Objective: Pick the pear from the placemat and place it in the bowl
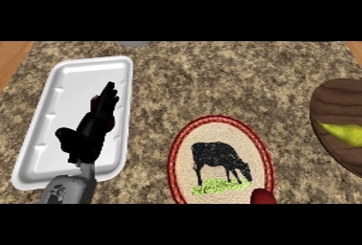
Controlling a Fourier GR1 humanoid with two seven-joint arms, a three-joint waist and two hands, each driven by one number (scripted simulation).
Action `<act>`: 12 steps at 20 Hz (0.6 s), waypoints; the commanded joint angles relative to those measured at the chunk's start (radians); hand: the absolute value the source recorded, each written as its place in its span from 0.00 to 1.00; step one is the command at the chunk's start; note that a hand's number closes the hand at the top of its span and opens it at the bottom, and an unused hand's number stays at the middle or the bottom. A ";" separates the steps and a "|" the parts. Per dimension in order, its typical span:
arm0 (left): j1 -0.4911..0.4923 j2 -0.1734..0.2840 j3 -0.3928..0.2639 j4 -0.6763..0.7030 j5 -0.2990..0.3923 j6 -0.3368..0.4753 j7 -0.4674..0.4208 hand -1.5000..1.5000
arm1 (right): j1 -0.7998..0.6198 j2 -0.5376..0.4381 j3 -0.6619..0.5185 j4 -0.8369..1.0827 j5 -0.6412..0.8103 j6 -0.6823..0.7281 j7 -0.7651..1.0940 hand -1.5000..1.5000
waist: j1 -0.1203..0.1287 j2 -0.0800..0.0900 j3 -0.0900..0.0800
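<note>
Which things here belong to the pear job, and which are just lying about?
Job: pear, already in the bowl; placemat.
Lying about: white tray; dark purple thing on it; small red object; left hand, resting open over the tray.

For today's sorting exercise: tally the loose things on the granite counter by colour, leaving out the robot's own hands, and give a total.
White: 1, the foam tray
Beige with red rim: 1, the oval placemat with a black cow
Dark brown: 1, the wooden bowl
Yellow-green: 1, the pear in the bowl
Dark red: 1, a thing cut off at the lower edge
Dark purple: 1, a thing on the tray under the hand
Total: at least 6
</note>
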 commanded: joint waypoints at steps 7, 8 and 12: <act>-0.004 0.000 0.006 0.062 -0.004 -0.013 -0.051 0.50 | -0.060 -0.101 -0.047 0.151 -0.182 0.420 0.023 0.00 | -0.005 0.008 0.001; -0.017 0.008 0.012 0.029 0.007 -0.017 -0.023 0.50 | -0.061 -0.126 -0.054 0.166 -0.206 0.465 0.046 0.00 | 0.000 0.007 0.002; -0.009 -0.002 0.003 0.008 0.012 -0.015 0.007 0.50 | -0.023 -0.131 -0.049 0.159 -0.240 0.504 0.031 0.00 | -0.002 0.007 0.005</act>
